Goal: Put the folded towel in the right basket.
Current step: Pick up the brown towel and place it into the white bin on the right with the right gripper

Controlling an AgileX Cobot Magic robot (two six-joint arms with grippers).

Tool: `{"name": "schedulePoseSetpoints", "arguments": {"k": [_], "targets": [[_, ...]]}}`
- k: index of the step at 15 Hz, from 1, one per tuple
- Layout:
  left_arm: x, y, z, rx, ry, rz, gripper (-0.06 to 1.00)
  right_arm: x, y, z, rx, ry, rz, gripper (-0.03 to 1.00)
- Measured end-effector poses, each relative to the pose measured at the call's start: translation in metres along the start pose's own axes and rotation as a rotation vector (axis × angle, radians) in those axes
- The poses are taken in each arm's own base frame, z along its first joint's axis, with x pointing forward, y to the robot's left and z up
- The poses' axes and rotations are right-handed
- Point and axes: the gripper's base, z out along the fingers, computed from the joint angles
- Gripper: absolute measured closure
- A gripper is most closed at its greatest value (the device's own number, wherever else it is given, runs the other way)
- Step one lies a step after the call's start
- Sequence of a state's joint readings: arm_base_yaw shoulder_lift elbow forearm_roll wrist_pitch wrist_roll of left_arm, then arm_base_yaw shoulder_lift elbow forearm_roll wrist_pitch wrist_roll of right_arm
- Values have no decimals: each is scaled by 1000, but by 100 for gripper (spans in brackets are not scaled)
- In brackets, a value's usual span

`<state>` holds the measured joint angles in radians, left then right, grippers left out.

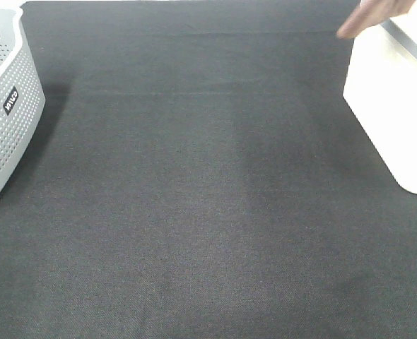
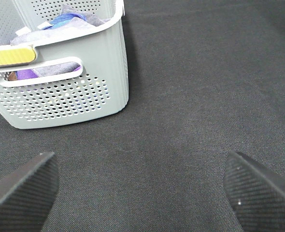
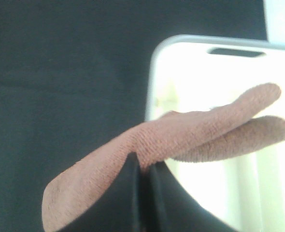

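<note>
Exterior high view: a black cloth table (image 1: 208,212), with a grey basket (image 1: 7,134) of perforated plastic at its left edge and the white right basket (image 1: 392,106) at its right edge.
Folded towel (image 3: 181,135): pinkish-brown terry, doubled over so that two rounded layers lie one on the other; it is held off the table.
Towel's place: in the right wrist view its free end shows against the pale inside of the right basket, past the near rim (whether it touches the wall cannot be told). From the high camera only a blurred corner of it shows, at the top right, by the far end of that basket.
Right gripper (image 3: 143,166): its two dark fingers are pressed together on the towel, pinching it near the fold.
Left gripper (image 2: 140,166): fingers (image 2: 24,188) spread wide, nothing between them, above bare black cloth.
Left gripper's surroundings: the grey basket stands near, ahead and to one side of it, apart from both fingers.
Grey basket's load: crumpled clothes (image 2: 70,19) in blue, purple and grey, lying inside below the rim.
Grey basket's rim: a yellow strip (image 2: 9,55) on it, above the handle slot.
</note>
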<state>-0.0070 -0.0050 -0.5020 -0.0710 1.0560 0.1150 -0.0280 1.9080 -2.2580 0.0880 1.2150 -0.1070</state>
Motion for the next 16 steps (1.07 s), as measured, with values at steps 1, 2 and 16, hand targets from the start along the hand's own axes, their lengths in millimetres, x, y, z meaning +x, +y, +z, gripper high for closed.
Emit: {"name": "schedulePoseSetpoints", "arguments": {"k": [1,2,16], "targets": [[0,0,0,0,0,0,6,2,-21,-2,6,-5,56,97],[0,0,0,0,0,0,6,4,-44,-4,20,-10,111,97],[0,0,0,0,0,0,6,64,-114,109,-38,263,353,46]]}}
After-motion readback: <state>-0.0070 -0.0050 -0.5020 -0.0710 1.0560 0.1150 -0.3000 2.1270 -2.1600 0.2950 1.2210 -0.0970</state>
